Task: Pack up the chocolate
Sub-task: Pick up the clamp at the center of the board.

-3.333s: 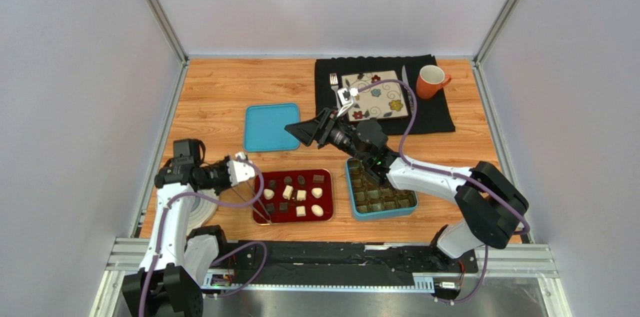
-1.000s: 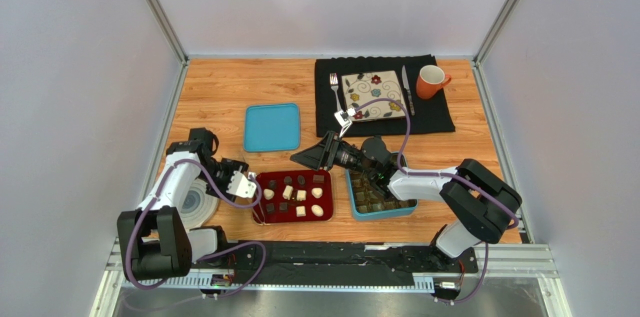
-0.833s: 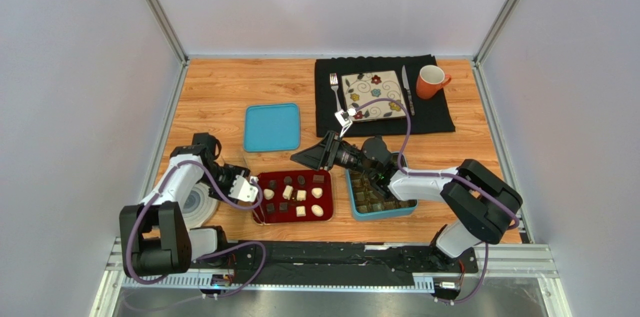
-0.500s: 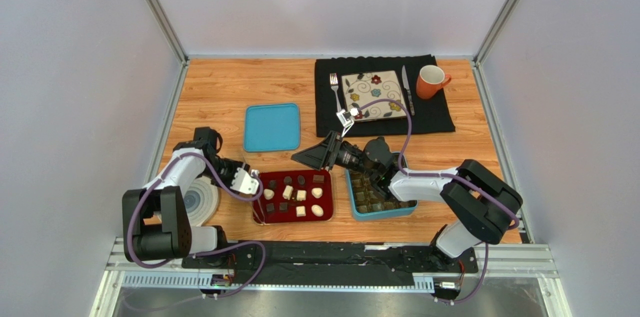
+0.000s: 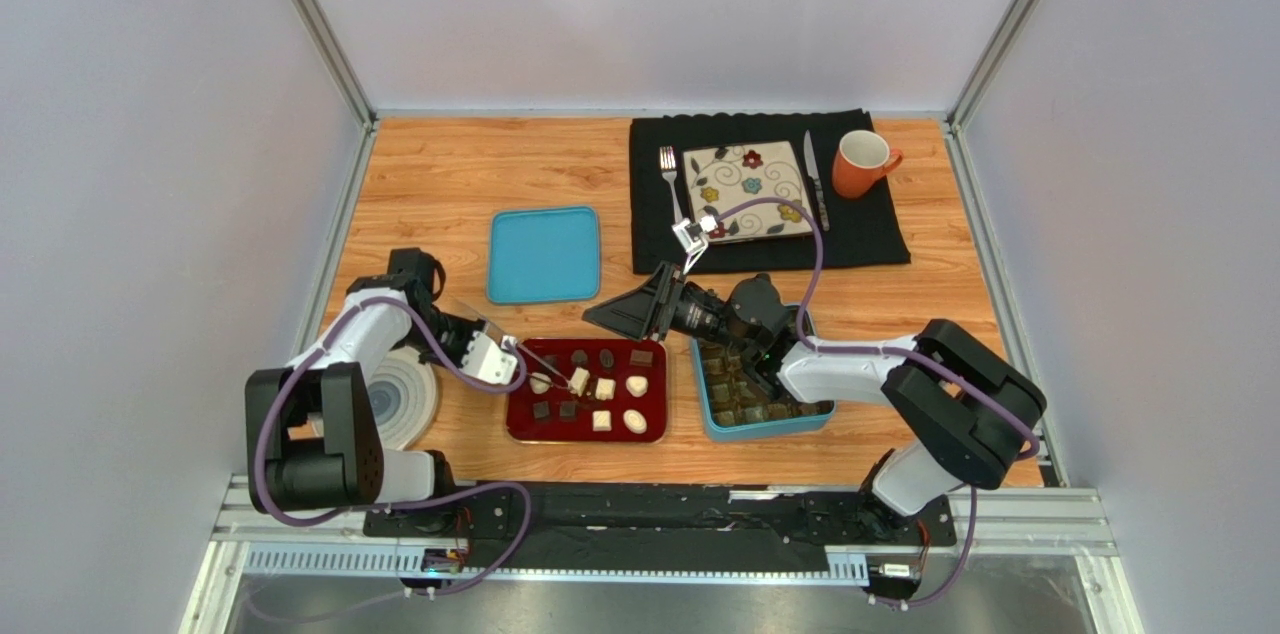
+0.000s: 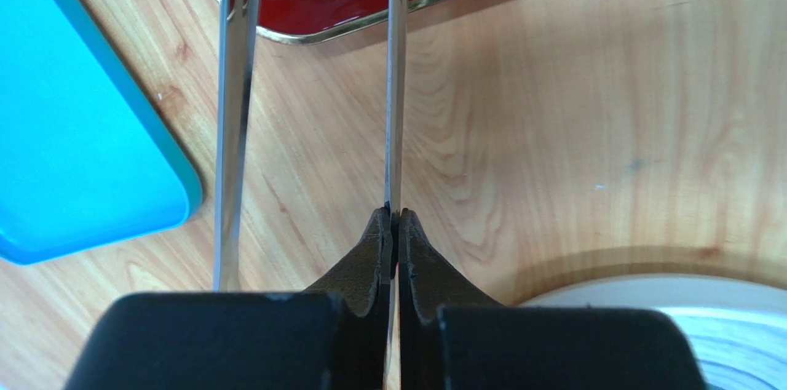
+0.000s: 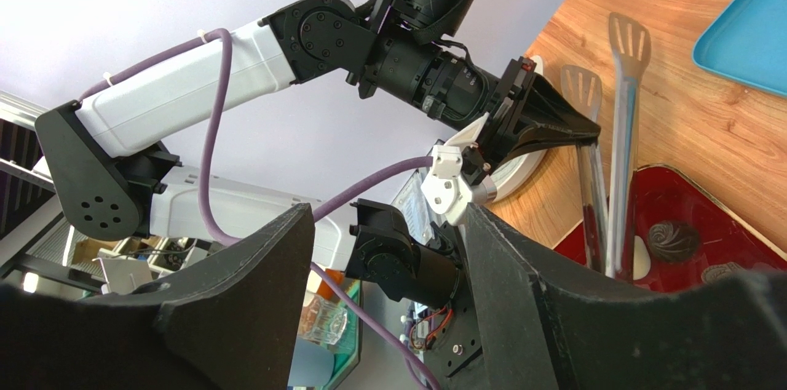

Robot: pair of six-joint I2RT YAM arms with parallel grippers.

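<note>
The chocolate (image 5: 604,390), several dark and cream pieces, lies on a red tray (image 5: 519,427) near the front edge. My left gripper (image 5: 496,358) sits just left of the tray. It is shut on one arm of a pair of metal tongs (image 5: 538,369), whose joined end reaches over the tray's left part. In the left wrist view the gripper (image 6: 395,216) pinches the thin tong arm (image 6: 395,85), and the other arm (image 6: 236,85) stands free. My right gripper (image 5: 616,312) hangs open and empty behind the tray. In its own view, the gripper (image 7: 383,224) faces the tongs (image 7: 621,132).
A blue box (image 5: 703,402) with dark compartments stands right of the tray, under my right arm. Its flat blue lid (image 5: 544,255) lies behind the tray. A white round dish (image 5: 394,402) sits by the left arm. A black mat (image 5: 872,237) at the back holds a flowered plate, cutlery and an orange mug (image 5: 863,162).
My left gripper has closed on the tongs, which now point over the tray's left part instead of lying at its left edge. The right arm has barely moved.
</note>
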